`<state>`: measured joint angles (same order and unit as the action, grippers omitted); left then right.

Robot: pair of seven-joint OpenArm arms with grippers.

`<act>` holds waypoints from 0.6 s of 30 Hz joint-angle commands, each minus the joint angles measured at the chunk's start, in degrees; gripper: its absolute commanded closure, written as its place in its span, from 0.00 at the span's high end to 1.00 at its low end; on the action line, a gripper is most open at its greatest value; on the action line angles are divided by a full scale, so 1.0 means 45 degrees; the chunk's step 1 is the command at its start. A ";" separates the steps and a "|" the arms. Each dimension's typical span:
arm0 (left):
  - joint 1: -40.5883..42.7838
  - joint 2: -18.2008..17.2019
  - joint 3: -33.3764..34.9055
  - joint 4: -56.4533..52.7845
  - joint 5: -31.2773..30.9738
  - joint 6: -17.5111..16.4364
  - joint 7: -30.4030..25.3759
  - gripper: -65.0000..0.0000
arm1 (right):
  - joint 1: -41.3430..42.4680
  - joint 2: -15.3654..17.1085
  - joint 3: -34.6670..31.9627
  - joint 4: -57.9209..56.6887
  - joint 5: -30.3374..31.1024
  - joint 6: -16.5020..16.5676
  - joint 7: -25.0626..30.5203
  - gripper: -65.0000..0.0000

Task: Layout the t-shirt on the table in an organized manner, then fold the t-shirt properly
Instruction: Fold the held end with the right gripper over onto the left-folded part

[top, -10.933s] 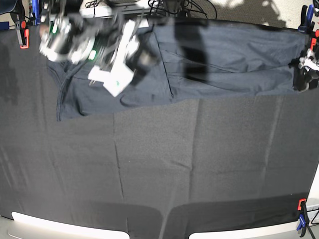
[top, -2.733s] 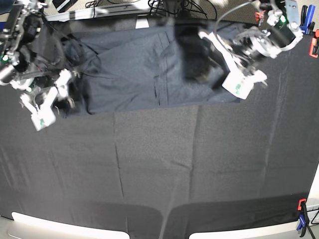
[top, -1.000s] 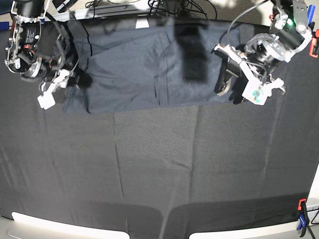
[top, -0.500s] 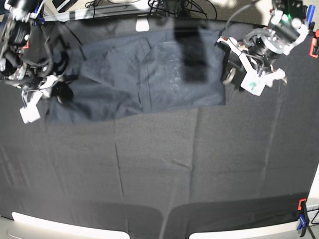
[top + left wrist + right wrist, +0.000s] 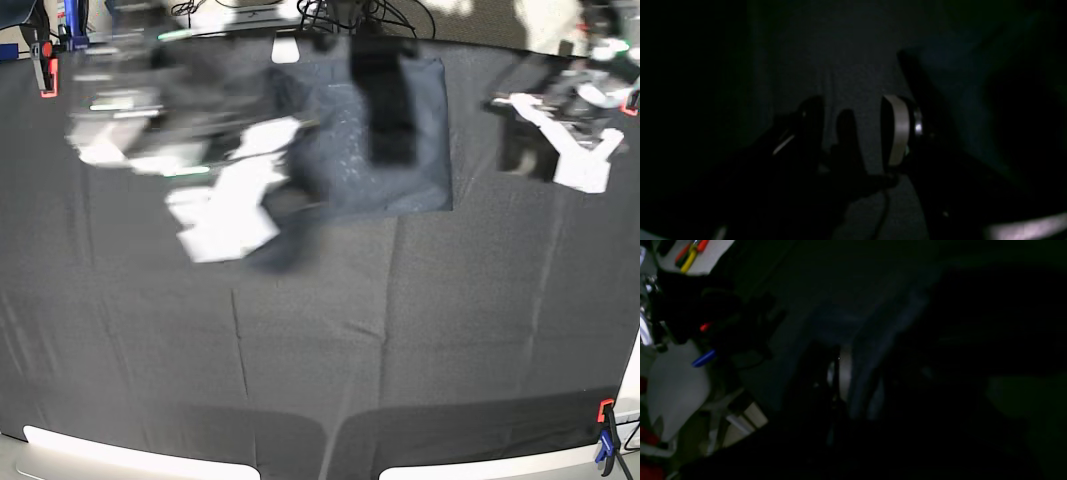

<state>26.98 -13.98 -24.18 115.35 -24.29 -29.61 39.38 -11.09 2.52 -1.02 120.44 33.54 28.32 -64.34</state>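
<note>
Since about a second ago, the right gripper [image 5: 225, 215] is sweeping inward, clamped on the thin dark navy t-shirt [image 5: 400, 150], folding it near the black-clothed table's [image 5: 320, 350] far edge. Left gripper [image 5: 857, 133] is hanging part open, empty. Limp, slippery fabric; pinch hems.

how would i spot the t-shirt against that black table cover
Look along the far edge of the table. The t-shirt lies there, just right of centre. Its bluish, slightly sheeny fabric and straight, square-cornered edges set it apart from the matte black cover.
</note>
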 commanded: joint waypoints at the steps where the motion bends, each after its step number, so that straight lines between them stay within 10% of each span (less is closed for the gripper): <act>1: 0.0044 -0.0112 -0.0408 0.0219 -0.0529 -0.0146 -0.0219 0.40 | 0.0146 -0.0355 -0.0529 0.0233 -0.0155 -0.0107 0.0568 0.00; 10: 0.0180 -0.0112 -0.3084 0.0219 -0.3079 -0.1447 0.1268 0.40 | 0.0136 -0.2561 -0.4104 0.0194 -0.3755 -0.1010 0.1413 0.01; 14: 0.0180 -0.0112 -0.3905 0.0219 -0.3638 -0.1632 0.1341 0.40 | 0.0136 -0.2561 -0.4998 0.0194 -0.3400 -0.0821 0.2176 0.36; 18: 0.0175 -0.0112 -0.4308 0.0219 -0.3721 -0.1632 0.1341 0.40 | 0.0141 -0.2561 -0.5848 0.0194 -0.3075 -0.0811 0.2322 0.45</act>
<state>27.90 -13.82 -43.07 115.37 -40.10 -36.53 46.59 -11.09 -8.45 -27.40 120.38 18.70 24.38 -55.33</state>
